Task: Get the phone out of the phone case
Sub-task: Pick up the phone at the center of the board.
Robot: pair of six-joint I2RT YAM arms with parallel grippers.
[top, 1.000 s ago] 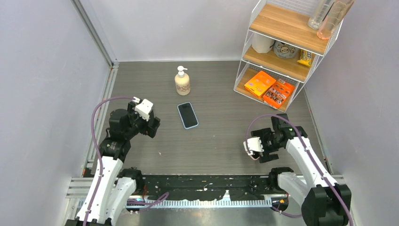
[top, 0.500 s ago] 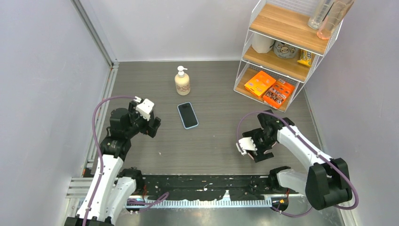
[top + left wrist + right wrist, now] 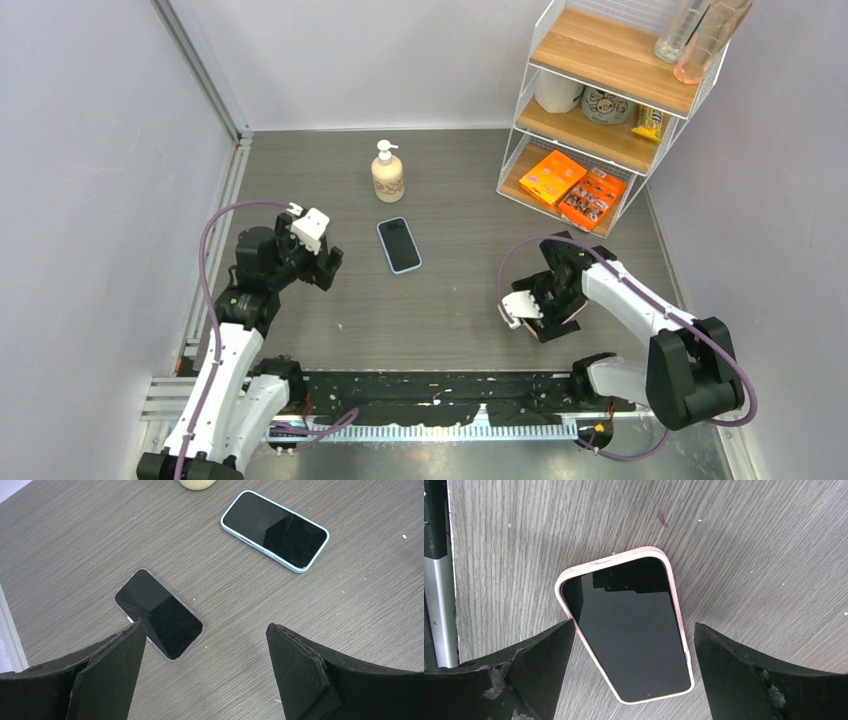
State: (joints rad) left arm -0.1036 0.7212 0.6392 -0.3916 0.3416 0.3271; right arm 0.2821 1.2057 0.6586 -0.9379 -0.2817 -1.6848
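Pink-cased phone [image 3: 626,625] lies screen-up on the table [image 3: 749,540], near the front rail [image 3: 439,605], with bare wood on its other sides. Its long axis runs almost straight up the right wrist view, leaning right toward the bottom. Your right gripper [image 3: 633,630] hangs over it, spread wide, fingers flanking its lower half.

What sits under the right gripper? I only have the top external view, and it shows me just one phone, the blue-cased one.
Observer: A pink-cased phone lies there screen up, between the open fingers of the right gripper.
Operator: And on the left side?
Observer: A third phone, screen up with a thin pale rim, lies flat beneath the left gripper, which is open too.
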